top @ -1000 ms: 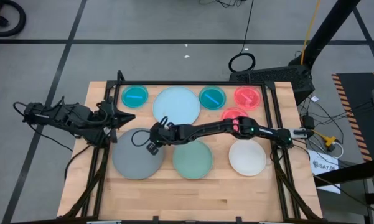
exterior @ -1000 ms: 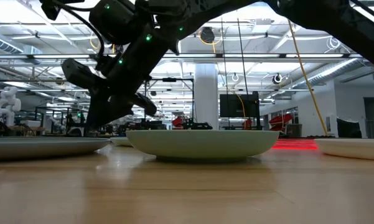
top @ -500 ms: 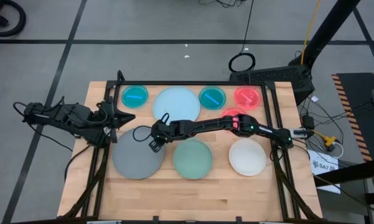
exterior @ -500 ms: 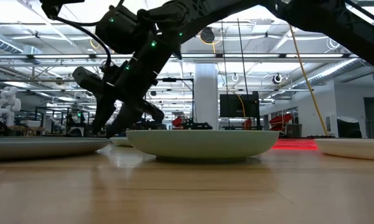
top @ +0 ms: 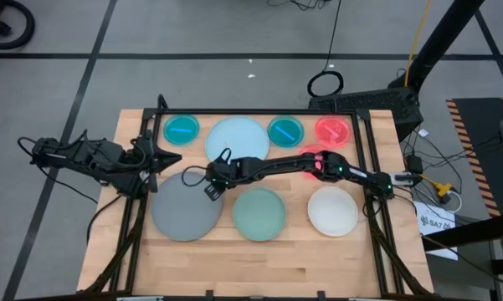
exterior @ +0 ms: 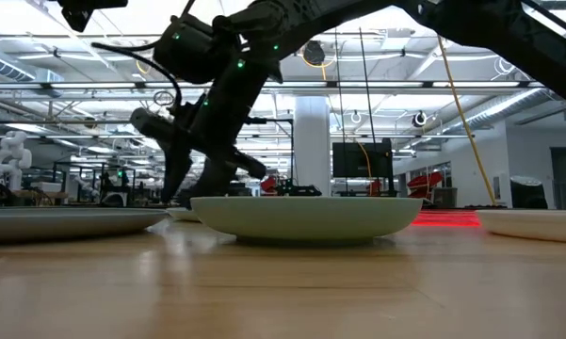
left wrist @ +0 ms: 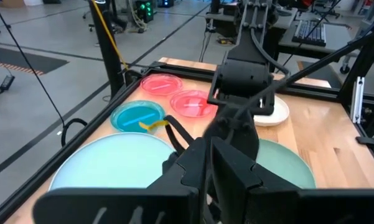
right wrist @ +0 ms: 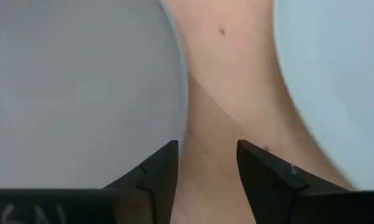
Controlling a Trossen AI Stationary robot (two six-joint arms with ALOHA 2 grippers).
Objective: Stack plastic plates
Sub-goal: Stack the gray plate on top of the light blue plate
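Note:
Eight plates lie flat on the wooden table. The grey plate [top: 186, 206], mint green plate [top: 259, 213] and white plate [top: 332, 210] are in the near row. Two teal plates [top: 182, 129] [top: 285, 130], the light blue plate [top: 236, 142] and a pink-red plate [top: 333, 130] are in the far row. A second pink-red plate [top: 314, 155] is partly hidden under my right arm. My right gripper [top: 209, 191] is open and points down, low over the bare wood [right wrist: 205, 168] between the grey plate's [right wrist: 81, 93] far-right rim and the light blue plate [right wrist: 336, 74]. My left gripper [top: 163, 157] is shut and waits at the table's left edge.
A black frame [top: 259, 114] runs along the table's far edge and down both sides. My right arm [top: 318, 170] stretches low across the middle of the table. There is bare wood along the near edge [top: 259, 267].
My right gripper has moved from over the grey plate's right rim toward the table's far edge and slightly right, staying low and pointing down. No plate has moved.

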